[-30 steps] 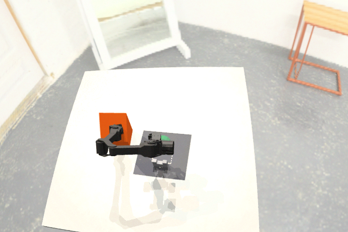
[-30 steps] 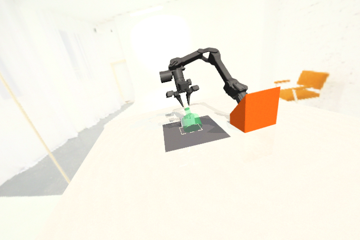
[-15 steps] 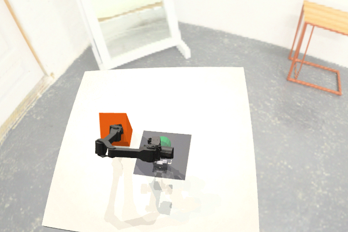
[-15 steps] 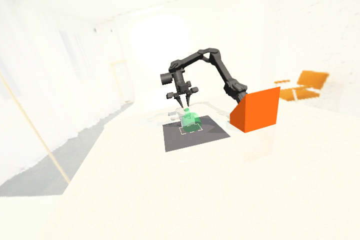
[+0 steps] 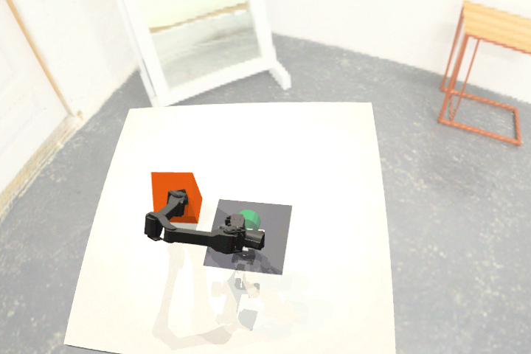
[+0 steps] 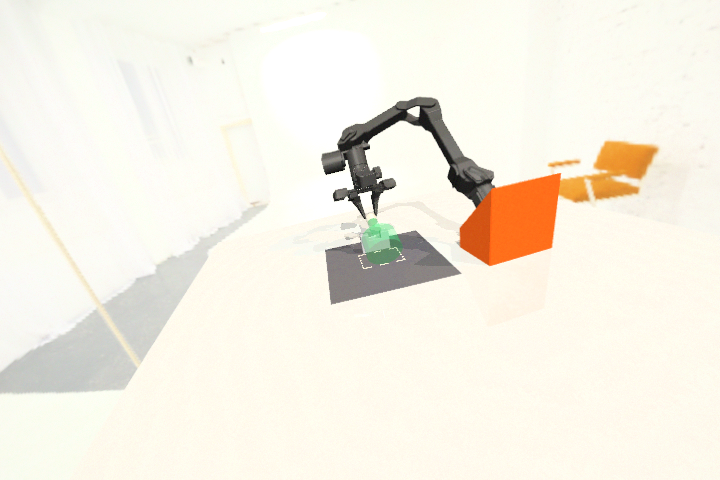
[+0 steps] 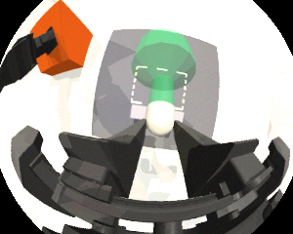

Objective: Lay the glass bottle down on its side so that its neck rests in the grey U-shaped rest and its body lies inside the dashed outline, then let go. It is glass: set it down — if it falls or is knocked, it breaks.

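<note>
The bottle (image 5: 251, 220) (image 6: 383, 243) (image 7: 163, 56) was tilted over the mat (image 5: 274, 217) (image 6: 372, 285) (image 7: 205, 73), with its cream cap (image 6: 370, 217) (image 7: 160, 118) pinched between the fingers of the pincer (image 6: 370, 217) (image 7: 160, 123). From above, the arm (image 5: 191, 236) (image 6: 443, 135) (image 7: 12, 63) hid the fingertips.

The move turned on the bottle's long axis. In the wrist view it ran from the cap, at the fingers, up through the neck to the wide base, which lay away from the pincer. The cap end pointed toward the side where the rest (image 5: 245, 254) (image 7: 138, 112) stood, and the neck ran roughly between the long sides of the dashed outline (image 6: 365, 267) (image 7: 134, 90). The base seemed to reach past the outline's far end, so the body looked to be not yet fully inside it.

The coming move probably called for lowering the cap end further, keeping the neck lined up with the rest's opening, and bringing the body toward the rest as needed. Whether the base touched the mat could not be told. Letting go at this tilt would risk a drop, and a sideways error might knock the neck against the rest. The step in hand looked like the laying down, with release still to come.
</note>
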Available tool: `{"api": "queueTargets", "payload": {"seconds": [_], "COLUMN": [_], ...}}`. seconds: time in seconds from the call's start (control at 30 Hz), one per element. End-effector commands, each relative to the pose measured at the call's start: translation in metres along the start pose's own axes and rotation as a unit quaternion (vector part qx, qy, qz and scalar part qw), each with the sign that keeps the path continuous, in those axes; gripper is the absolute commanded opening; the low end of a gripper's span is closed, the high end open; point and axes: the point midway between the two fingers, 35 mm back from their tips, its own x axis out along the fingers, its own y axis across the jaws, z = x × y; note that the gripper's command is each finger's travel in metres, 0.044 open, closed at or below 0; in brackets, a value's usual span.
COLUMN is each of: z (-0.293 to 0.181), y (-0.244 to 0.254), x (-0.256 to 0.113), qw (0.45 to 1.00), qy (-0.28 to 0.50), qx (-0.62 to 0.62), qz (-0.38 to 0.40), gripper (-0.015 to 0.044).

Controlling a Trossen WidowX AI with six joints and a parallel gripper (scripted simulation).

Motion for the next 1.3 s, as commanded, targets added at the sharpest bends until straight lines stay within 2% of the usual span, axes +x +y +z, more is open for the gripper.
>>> {"api": "queueTargets", "payload": {"seconds": [0.0, 1.27], "z": [-0.003, -0.024], "y": [0.001, 0.003], "x": [0.003, 0.015], "qw": [1.0, 1.0], "qy": [0.0, 0.002], "qx": [0.0, 0.004], "qz": [0.001, -0.005], "gripper": [0.0129, 0.0129]}}
